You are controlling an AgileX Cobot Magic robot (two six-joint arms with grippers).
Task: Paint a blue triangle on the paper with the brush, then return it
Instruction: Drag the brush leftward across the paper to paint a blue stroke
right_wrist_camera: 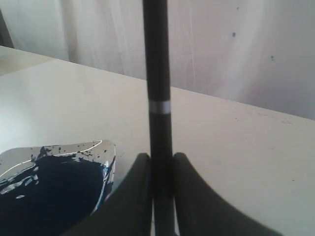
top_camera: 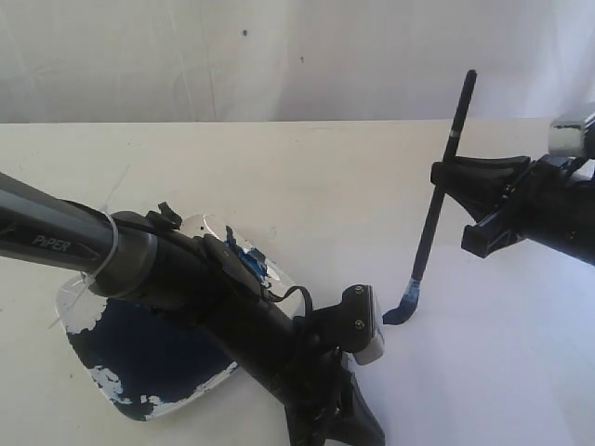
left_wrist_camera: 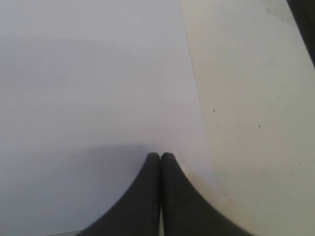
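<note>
Tabletop [top_camera: 279,167] cream, paper [left_wrist_camera: 98,73] white; curtain [top_camera: 279,56] behind; right pincer [right_wrist_camera: 161,160] grips brush [right_wrist_camera: 157,73].

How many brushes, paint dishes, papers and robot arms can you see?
Brushes: 1, the brush
Paint dishes: 1, the paint dish
Papers: 1, the paper
Robot arms: 2, the left arm and the right arm
Total: 5

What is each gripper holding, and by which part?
The right gripper holds the brush by its black handle, just below the silver band. The left gripper is shut and holds nothing.
</note>
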